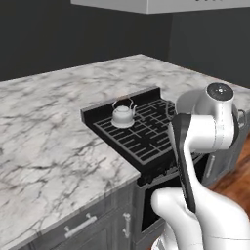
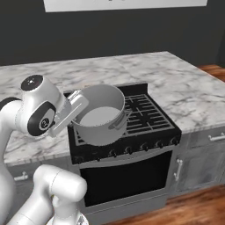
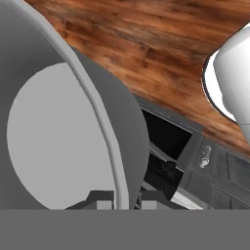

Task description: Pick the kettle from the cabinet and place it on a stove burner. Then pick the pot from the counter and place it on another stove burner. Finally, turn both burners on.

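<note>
In the left base view, the small rounded silvery-white kettle [image 1: 123, 115] is sitting upright on the back left grate of the black square-grid stove burners [image 1: 141, 134], just left of the frame's centre, with the white marble counter with grey veins [image 1: 49, 132] spreading across the left side.

In the right base view, the wide cylindrical matte grey metal pot [image 2: 100, 115] is hanging tilted at the centre of the frame, its open mouth facing the camera, raised over the front left of the cooktop. Just left of it, the white arm's hand is gripping the pot's rim.

In the hand view, the pot is filling the left half, and at the bottom centre the 2-finger gripper [image 3: 126, 201] is pinching the pot's thin rim, 1 dark fingertip [image 3: 103, 202] on each side of the wall. At the right, the brown wooden floor [image 3: 161, 44] is showing above the dark grey drawers [image 3: 219, 176].
</note>
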